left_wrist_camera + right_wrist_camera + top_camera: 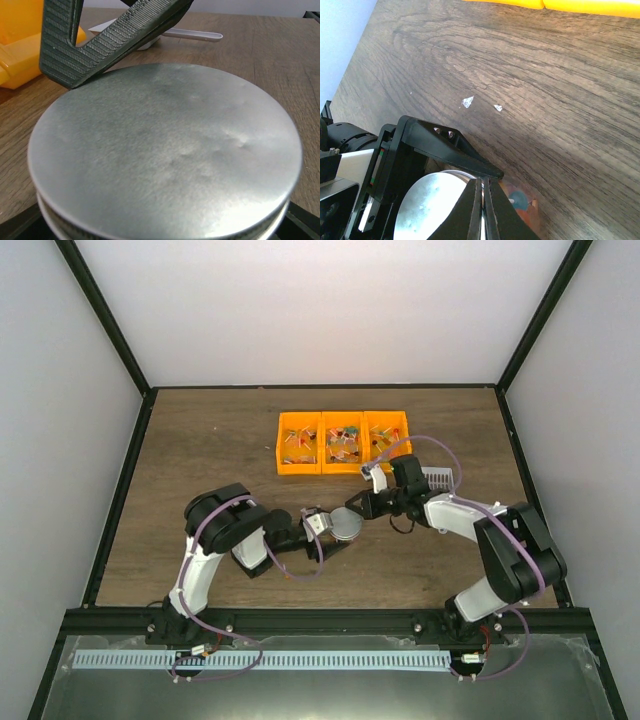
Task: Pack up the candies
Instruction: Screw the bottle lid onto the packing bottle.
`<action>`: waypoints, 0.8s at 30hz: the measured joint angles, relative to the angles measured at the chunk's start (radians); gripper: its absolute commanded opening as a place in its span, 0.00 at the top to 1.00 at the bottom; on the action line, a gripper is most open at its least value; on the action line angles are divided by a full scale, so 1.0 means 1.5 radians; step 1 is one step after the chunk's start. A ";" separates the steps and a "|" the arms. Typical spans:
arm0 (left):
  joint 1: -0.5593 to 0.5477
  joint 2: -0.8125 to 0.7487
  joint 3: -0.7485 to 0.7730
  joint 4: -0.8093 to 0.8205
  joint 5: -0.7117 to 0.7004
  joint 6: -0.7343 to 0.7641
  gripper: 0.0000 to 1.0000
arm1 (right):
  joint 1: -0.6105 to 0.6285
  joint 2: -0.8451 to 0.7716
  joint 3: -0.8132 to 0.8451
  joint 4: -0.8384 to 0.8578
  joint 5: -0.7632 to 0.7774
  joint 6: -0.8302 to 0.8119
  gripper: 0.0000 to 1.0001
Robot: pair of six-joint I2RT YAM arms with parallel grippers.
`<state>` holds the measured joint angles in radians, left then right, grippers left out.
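Here the candies [342,443] lie in the orange bin [300,469], well apart beyond both grippers. The left gripper [337,527] clamps a lidded jar [165,155]; the right gripper [483,187] is pinched closed at its lid's rim.

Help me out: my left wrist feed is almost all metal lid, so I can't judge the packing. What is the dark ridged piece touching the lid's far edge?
Observer: That is the right claw. The top view shows it reaching in from the right, and the right wrist view shows it closed to a thin slit, with its tip at the rim of the lid.
Operator: Is anything under that lid yet?
Observer: Yes. In the right wrist view, coloured candies show through the clear side of the cup, just below the lid. I cannot tell how full it is.
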<state>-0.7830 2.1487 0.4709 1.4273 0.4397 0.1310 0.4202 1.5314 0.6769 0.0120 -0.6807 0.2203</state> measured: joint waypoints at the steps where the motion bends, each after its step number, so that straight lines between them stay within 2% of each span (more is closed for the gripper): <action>1: 0.000 0.001 0.000 0.001 0.000 0.000 0.19 | 0.000 -0.003 -0.005 0.006 0.000 0.004 0.96; 24: -0.001 0.004 0.000 0.005 0.027 0.005 0.20 | -0.016 -0.102 -0.129 0.090 0.006 0.088 0.99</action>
<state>-0.7841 2.1551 0.4709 1.4353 0.4801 0.1383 0.3958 1.3781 0.4831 0.1471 -0.6712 0.3519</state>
